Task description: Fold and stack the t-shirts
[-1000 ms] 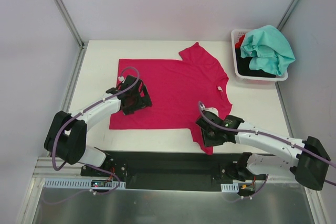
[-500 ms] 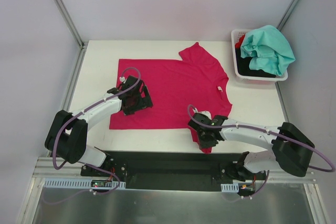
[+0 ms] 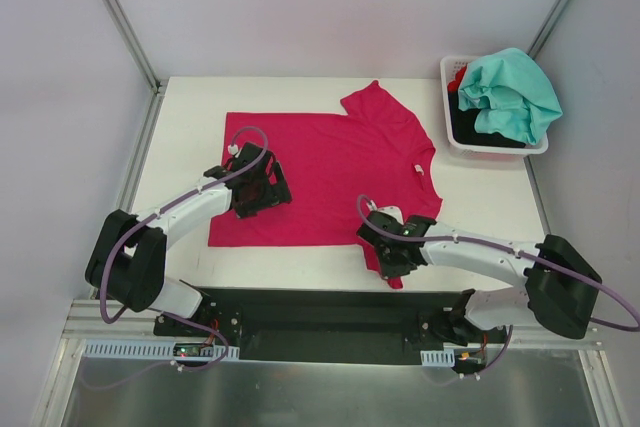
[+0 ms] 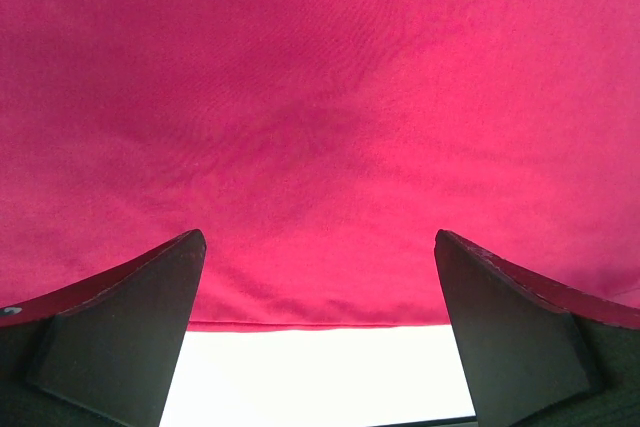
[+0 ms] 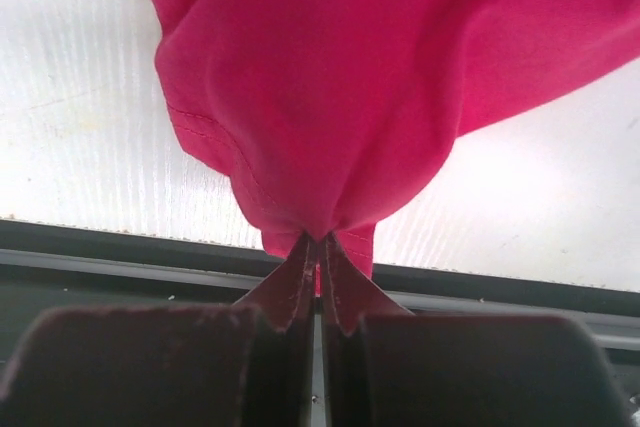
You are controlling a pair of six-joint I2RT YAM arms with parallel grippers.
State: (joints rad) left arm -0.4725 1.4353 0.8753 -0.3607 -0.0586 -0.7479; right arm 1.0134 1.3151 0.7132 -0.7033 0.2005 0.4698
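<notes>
A large magenta-pink t-shirt (image 3: 330, 172) lies spread flat on the white table, with a small white label (image 3: 417, 169) near its collar at the right. My right gripper (image 3: 392, 257) is shut on the shirt's near sleeve (image 5: 320, 127), and the cloth bunches into the closed jaws. My left gripper (image 3: 258, 190) stands open over the shirt's left part, near its hem (image 4: 320, 325); its fingers (image 4: 120, 317) hold nothing. A teal-mint t-shirt (image 3: 510, 92) lies heaped on top of a basket, with black (image 3: 480, 132) and red (image 3: 457, 79) shirts under it.
A white plastic basket (image 3: 452, 132) sits at the table's far right corner. The table's near edge and a dark rail (image 5: 100, 247) run just below the right gripper. Bare white tabletop (image 3: 190, 117) shows left of the shirt.
My right gripper has come down onto the near sleeve and closed on it. The sleeve now bunches at the jaws. The left arm has stayed put.
</notes>
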